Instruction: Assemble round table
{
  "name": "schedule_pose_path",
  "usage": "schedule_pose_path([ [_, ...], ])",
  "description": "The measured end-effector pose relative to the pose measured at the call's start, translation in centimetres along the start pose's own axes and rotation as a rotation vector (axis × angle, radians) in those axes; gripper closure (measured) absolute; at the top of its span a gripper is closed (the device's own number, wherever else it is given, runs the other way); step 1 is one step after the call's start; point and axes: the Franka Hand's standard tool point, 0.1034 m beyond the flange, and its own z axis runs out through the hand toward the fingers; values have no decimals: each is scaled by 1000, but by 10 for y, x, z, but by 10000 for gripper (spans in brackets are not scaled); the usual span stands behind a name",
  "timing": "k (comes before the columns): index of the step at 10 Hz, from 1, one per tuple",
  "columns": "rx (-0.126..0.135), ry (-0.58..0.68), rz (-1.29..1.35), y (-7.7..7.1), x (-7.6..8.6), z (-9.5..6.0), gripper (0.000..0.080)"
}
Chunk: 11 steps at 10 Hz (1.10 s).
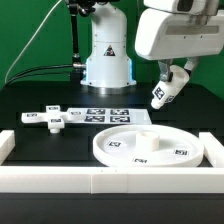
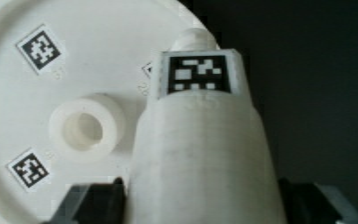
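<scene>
My gripper [image 1: 172,80] is shut on the white cylinder leg [image 1: 165,92], which hangs tilted in the air above the far right rim of the large flat disc [image 1: 150,145]. In the wrist view the leg [image 2: 202,140] runs out from between the dark fingers [image 2: 91,203], a tag on its far end. The disc [image 2: 60,100] lies below with tags and a raised centre hub [image 2: 91,122]. The cross-shaped piece [image 1: 45,118] lies on the table at the exterior view's left.
The marker board [image 1: 112,114] lies behind the disc. A white wall [image 1: 100,178] runs along the front edge and up both sides. The robot base [image 1: 106,55] stands at the back.
</scene>
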Motion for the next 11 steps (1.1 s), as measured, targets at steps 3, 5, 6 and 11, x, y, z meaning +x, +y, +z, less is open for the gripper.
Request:
schedule_pose_path([
  [3,2,130,30,29,5,-19,390],
  [5,-30,257,32,34,1,-13,390],
  [6,-28,284,36,38,-1,-13,390],
  [11,-120,493,74,82,-14,-19,390],
])
